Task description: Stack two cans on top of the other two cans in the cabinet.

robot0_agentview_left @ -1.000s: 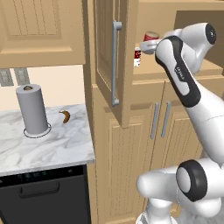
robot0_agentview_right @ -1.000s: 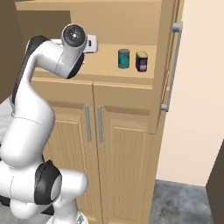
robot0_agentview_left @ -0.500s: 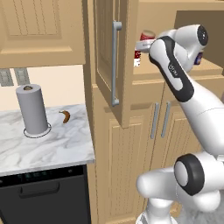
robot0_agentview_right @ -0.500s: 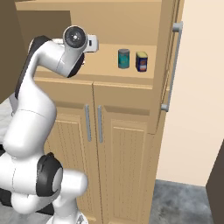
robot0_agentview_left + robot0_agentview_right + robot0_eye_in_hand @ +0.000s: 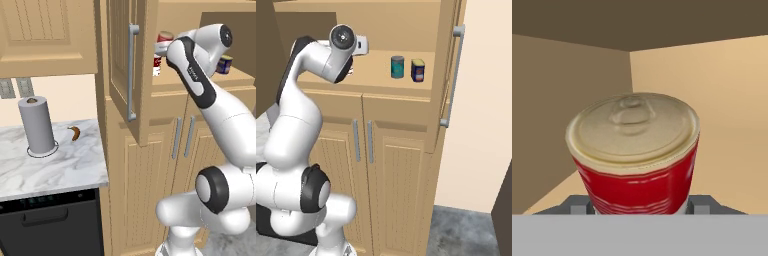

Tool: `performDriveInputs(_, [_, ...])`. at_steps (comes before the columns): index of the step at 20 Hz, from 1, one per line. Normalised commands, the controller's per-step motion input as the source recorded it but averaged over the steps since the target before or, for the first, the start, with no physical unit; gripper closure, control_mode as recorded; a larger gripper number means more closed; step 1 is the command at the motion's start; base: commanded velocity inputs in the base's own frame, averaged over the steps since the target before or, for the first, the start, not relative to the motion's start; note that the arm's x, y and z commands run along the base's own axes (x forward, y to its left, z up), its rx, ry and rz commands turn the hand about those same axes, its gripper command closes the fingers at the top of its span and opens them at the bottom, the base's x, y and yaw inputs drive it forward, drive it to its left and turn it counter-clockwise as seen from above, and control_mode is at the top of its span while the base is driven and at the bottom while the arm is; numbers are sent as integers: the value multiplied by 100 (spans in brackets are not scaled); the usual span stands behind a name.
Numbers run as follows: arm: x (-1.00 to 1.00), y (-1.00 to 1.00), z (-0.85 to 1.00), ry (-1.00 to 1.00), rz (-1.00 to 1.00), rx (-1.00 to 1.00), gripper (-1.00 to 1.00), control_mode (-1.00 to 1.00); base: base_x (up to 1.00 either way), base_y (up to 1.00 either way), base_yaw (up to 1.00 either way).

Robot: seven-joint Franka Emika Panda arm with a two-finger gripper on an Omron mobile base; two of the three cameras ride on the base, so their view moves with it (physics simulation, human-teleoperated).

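In the hand view a red-and-white can [image 5: 637,160] with a beige lid stands upright between my gripper's [image 5: 640,204] fingertips [image 5: 577,205], which are shut on it. From the left base view this can [image 5: 163,37] is held inside the cabinet [image 5: 120,50], above and still a little to the right of a second red-and-white can [image 5: 156,65]; whether the two touch I cannot tell. Further right on the shelf [image 5: 376,82] stand the slim teal can [image 5: 398,66] and the squat navy tin [image 5: 417,70], side by side. The navy tin [image 5: 224,64] also shows behind my arm.
The cabinet door stands open toward me, with its grey bar handle [image 5: 131,72] left of my hand. Lower cabinet doors [image 5: 381,165] are shut. On the marble counter [image 5: 60,165] at left stand a paper towel roll [image 5: 36,125] and a small brown item [image 5: 74,132].
My wrist has turned and the arm has swung slightly, carrying the held red-and-white can a little left toward the lower one. The teal can and navy tin have not moved.
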Motion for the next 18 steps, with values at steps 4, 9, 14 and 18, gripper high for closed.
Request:
performDriveInputs(4, [19, 8, 0, 0, 0, 0, 100, -100, 0, 0, 0])
performDriveInputs(9, [19, 10, 0, 0, 1, 0, 100, -100, 0, 0, 0])
performDriveInputs(14, [21, 7, -4, 0, 1, 0, 100, -100, 0, 0, 0])
performDriveInputs(18, [21, 1, 0, 1, 5, 0, 100, -100, 0, 0, 0])
